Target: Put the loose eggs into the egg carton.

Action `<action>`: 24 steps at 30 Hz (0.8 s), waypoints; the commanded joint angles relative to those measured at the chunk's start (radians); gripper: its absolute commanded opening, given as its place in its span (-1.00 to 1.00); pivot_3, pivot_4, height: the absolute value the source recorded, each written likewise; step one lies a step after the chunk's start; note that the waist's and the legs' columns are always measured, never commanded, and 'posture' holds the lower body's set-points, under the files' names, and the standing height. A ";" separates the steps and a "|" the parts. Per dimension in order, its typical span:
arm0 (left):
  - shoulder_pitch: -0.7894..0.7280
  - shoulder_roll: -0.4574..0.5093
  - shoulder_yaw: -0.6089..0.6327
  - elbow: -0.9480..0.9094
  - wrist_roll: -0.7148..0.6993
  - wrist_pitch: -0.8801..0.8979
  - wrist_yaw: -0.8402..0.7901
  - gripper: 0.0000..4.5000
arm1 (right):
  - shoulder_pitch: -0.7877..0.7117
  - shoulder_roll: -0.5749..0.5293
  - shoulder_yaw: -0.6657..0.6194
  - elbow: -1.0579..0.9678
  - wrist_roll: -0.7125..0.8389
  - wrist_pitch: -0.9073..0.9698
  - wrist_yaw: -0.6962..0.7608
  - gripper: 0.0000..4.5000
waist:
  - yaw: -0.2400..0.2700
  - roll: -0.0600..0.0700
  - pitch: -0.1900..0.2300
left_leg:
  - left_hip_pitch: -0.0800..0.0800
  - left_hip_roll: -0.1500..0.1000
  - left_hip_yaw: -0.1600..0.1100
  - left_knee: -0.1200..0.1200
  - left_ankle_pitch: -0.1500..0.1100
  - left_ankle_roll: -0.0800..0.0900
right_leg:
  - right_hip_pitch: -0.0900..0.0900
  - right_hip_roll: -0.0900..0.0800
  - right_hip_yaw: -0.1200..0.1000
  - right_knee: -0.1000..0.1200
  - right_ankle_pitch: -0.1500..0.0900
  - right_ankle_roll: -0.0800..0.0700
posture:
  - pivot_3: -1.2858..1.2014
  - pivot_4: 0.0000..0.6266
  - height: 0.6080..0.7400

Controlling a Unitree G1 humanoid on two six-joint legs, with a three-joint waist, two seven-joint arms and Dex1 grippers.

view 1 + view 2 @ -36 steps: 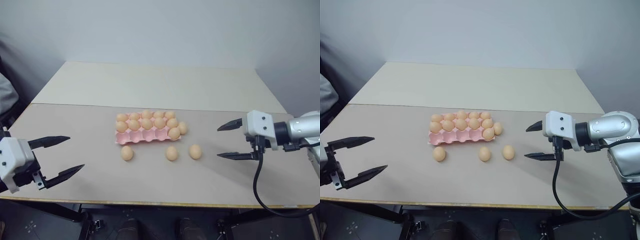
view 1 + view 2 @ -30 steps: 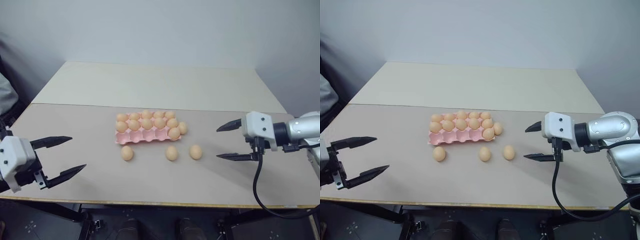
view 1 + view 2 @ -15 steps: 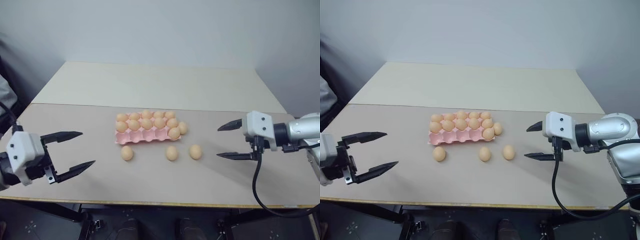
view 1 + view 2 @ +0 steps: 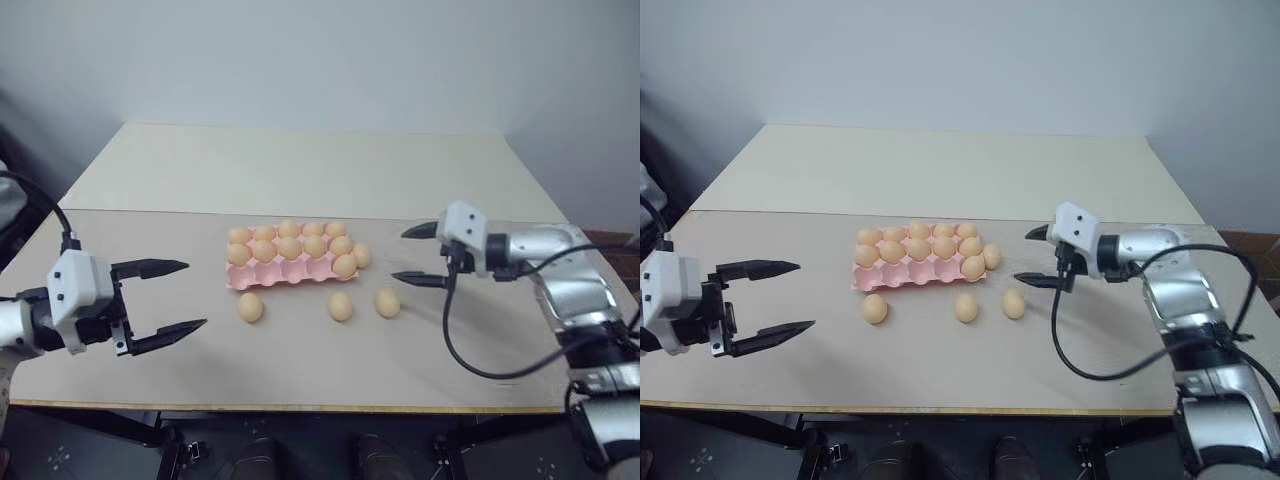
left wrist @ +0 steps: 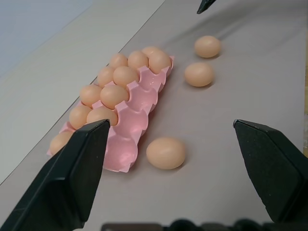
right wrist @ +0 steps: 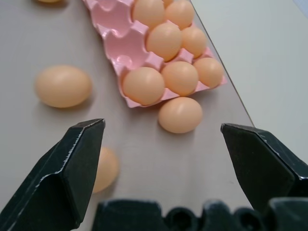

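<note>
Eggs [image 4: 340, 306] lie loose on the table [image 4: 300, 370] just in front of the egg carton [image 4: 285, 270], between the wide-open, empty left gripper [image 4: 170, 297] and right gripper [image 4: 412, 255].

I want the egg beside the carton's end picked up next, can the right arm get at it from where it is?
Probably yes. The right tool is open and faces that egg, with bare table between them. The egg sits against the carton, so one finger has little room.
</note>
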 commanded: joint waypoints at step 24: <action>0.162 -0.027 0.104 -0.148 -0.007 0.011 0.086 0.99 | -0.435 0.309 0.122 0.947 -0.379 -0.584 -0.141 1.00 | -0.018 0.001 0.001 | 0.001 0.000 -0.001 -0.001 0.000 0.000 | 0.000 0.001 0.000 0.001 0.006 -0.004 | 0.03 -0.52 1.00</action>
